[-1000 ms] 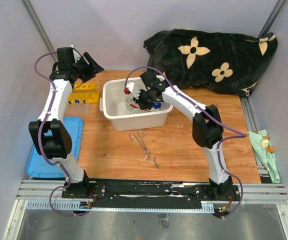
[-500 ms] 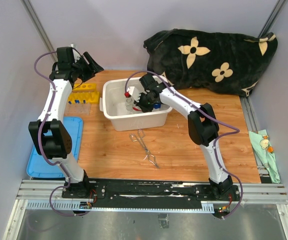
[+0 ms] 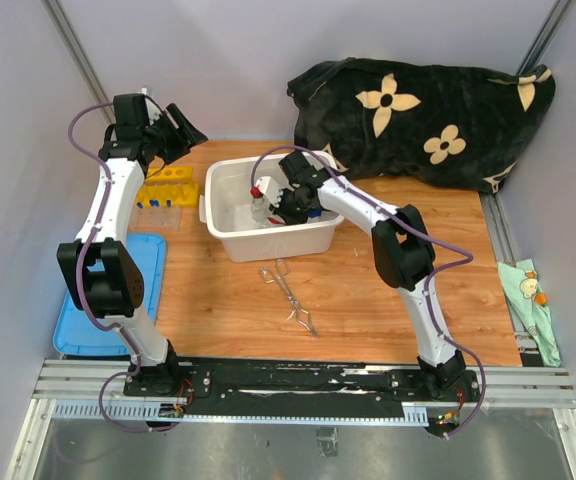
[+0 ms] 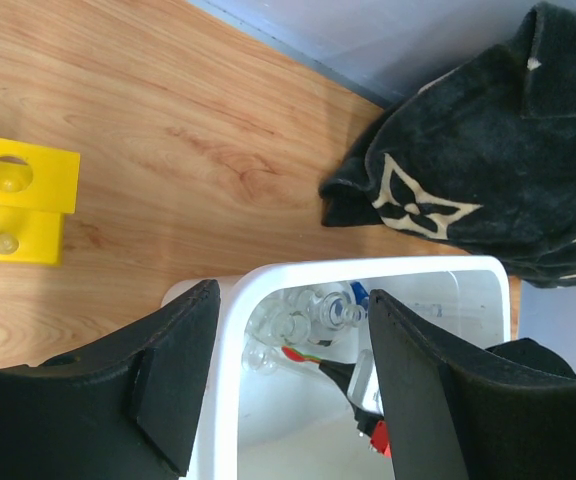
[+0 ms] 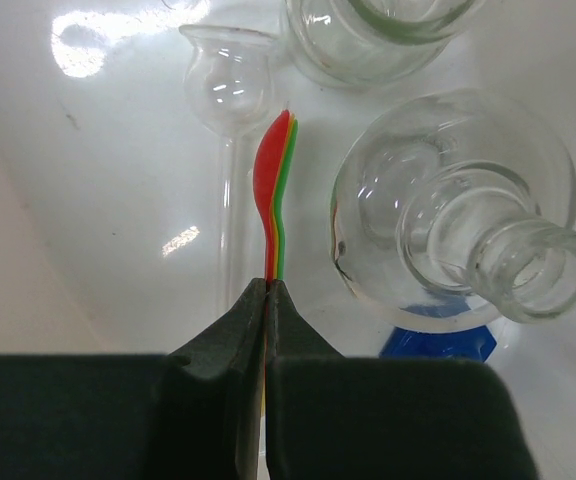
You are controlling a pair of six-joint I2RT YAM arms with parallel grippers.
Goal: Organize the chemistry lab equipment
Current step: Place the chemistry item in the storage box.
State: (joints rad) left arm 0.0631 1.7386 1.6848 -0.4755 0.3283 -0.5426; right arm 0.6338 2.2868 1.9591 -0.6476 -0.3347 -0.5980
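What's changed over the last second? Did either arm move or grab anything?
The right claw lowered inside the white bin, elbow swinging left. It is now shut on the thin red-orange tool; whether that grip is new, the earlier view doesn't show. Unmoved: left claw, tweezers, bin.

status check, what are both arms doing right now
Right end effector shut on thin red tool inside bin. Left end effector open, empty. Flask close beside tool.

tool end hidden btwn fingers, rack cut off
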